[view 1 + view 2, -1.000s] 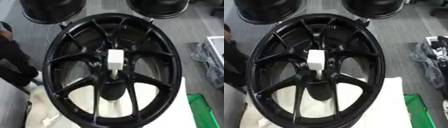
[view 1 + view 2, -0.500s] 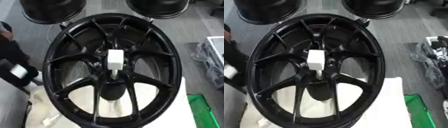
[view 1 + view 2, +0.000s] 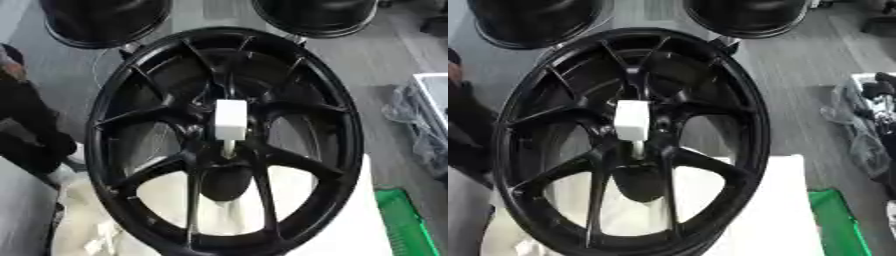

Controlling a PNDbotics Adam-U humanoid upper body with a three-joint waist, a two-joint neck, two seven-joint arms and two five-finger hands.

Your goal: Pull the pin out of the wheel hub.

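- Left eye view shows the black wheel hub (image 3: 226,140) lying across a white surface (image 3: 346,235), spokes up.
- At its centre stands the white pin (image 3: 230,120): a blocky head on a thin stem set in the hub bore.
- Its long axis runs up out of the hub face, so the pull likely goes that way.
- Neither robot hand shows in either view; finger state and nearer arm cannot be told.

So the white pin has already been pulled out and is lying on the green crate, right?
Not quite. In the left eye view the white pin is still standing in the centre of the black wheel hub, not on the green crate. No robot hand shows.
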